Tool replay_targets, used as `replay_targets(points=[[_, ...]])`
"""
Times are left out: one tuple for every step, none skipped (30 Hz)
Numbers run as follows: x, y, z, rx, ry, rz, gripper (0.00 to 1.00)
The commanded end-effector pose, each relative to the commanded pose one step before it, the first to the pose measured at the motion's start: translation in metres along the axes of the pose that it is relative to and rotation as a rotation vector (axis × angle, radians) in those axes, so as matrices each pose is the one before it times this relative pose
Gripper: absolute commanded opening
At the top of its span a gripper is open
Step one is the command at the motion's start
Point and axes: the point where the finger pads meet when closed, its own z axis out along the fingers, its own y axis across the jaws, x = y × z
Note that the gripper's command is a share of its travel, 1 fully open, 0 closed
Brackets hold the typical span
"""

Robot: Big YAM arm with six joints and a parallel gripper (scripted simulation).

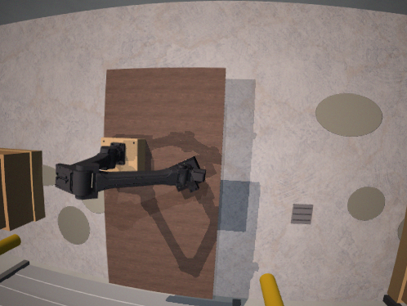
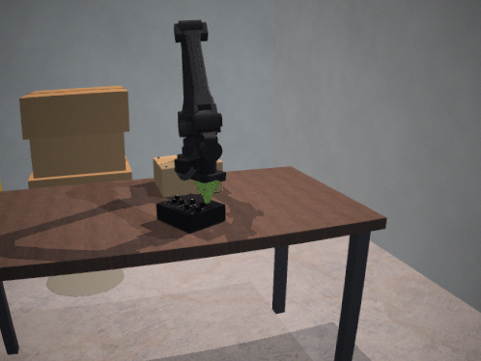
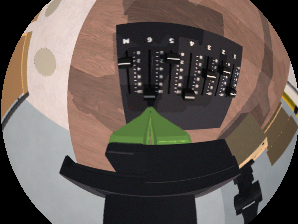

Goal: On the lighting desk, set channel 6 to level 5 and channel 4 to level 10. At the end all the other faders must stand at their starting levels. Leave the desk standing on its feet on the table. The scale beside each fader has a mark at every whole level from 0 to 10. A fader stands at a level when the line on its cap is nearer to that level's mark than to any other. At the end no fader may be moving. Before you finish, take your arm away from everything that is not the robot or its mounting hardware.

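Note:
The lighting desk (image 2: 190, 213) is a small black box standing on the wooden table, under my wrist. In the wrist view the desk (image 3: 178, 76) shows a row of several faders with white scale marks beside them. My gripper (image 3: 150, 111) has green fingers pressed together into a point, with nothing between them. Its tip is at the near end of the second fader slot from the left (image 3: 150, 76), right by that fader's cap. In the side view the gripper (image 2: 208, 196) points down onto the desk's top. In the overhead view my wrist (image 1: 191, 175) hides the desk.
A tan block (image 2: 166, 176) carries the arm's base at the back of the table. Stacked cardboard boxes (image 2: 76, 135) stand behind the table on the left. The table's front edge is close to the desk.

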Motion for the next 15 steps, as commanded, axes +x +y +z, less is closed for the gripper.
replay_targets(points=[[-0.02081, 0.01695, -0.00970, -0.03331, -0.02596, 0.00101, 0.00], [-0.00034, -0.00020, -0.00007, 0.00074, 0.00044, -0.00004, 0.00], [-0.00049, -0.00006, -0.00054, -0.00017, -0.00019, 0.00001, 0.00], [-0.00024, -0.00042, -0.00033, 0.00055, 0.00030, -0.00003, 0.00], [0.00101, -0.00212, 0.00113, 0.00462, 0.00313, -0.00027, 0.00], [-0.00018, -0.00047, 0.00075, 0.00250, 0.00166, -0.00015, 0.00], [0.00000, 0.00000, 0.00000, 0.00000, 0.00000, 0.00000, 0.00], [0.00000, 0.00000, 0.00000, 0.00000, 0.00000, 0.00000, 0.00], [-0.00133, 0.00103, -0.00081, -0.00149, -0.00112, 0.00009, 0.00], [-0.00100, 0.00056, -0.00048, -0.00048, -0.00042, 0.00003, 0.00], [-0.00047, -0.00021, -0.00025, 0.00060, 0.00033, -0.00003, 0.00], [-0.00059, -0.00008, -0.00065, -0.00022, -0.00024, 0.00002, 0.00], [-0.00082, 0.00026, -0.00033, -0.00134, -0.00103, 0.00008, 0.00], [-0.00070, 0.00013, 0.00046, -0.00027, -0.00028, 0.00002, 0.00], [-0.00021, -0.00052, 0.00111, 0.00280, 0.00189, -0.00017, 0.00]])
